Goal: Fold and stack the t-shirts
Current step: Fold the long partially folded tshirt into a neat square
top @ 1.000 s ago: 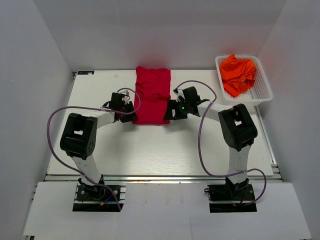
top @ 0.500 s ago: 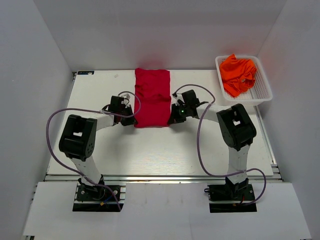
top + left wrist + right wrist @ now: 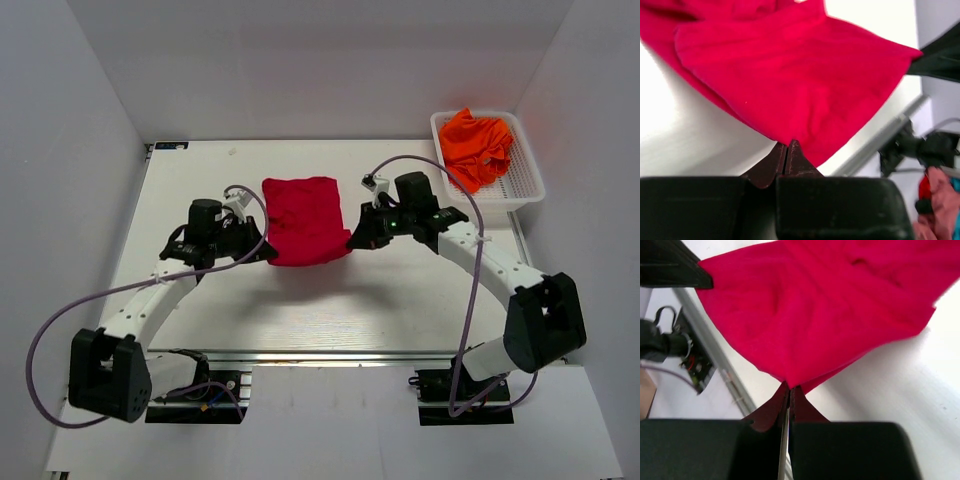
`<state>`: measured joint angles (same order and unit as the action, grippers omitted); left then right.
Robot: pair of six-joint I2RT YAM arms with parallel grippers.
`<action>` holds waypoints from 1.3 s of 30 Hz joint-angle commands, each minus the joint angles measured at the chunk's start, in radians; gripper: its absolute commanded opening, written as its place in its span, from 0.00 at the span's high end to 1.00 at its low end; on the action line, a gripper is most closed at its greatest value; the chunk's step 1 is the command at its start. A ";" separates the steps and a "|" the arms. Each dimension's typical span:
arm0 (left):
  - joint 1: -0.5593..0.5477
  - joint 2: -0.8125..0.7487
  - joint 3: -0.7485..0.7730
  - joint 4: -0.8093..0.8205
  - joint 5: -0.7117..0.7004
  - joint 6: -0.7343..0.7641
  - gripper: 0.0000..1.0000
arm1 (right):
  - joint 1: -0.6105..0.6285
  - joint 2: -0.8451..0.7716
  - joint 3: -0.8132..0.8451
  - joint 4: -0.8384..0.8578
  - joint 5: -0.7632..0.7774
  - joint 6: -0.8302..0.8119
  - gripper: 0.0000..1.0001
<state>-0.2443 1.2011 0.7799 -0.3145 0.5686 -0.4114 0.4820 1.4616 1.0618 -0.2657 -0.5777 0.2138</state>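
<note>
The left end effector and right end effector are clamping thin corners of the crimson t-shirt, risking either slipping free mid-fold.

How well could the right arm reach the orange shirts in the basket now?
Probably not yet: the right hand is shut on the red shirt, held jointly with the left hand. Nothing blocks the way to the orange shirts in the basket.
</note>
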 commanded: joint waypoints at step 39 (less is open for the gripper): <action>0.076 0.639 0.668 0.064 -0.303 -0.089 1.00 | -0.180 0.575 0.461 0.252 -0.260 0.131 1.00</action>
<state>-0.1841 1.8137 1.3956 -0.3119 0.2695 -0.5083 0.3157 1.9919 1.4509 -0.0433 -0.8780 0.3553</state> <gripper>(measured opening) 0.073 0.013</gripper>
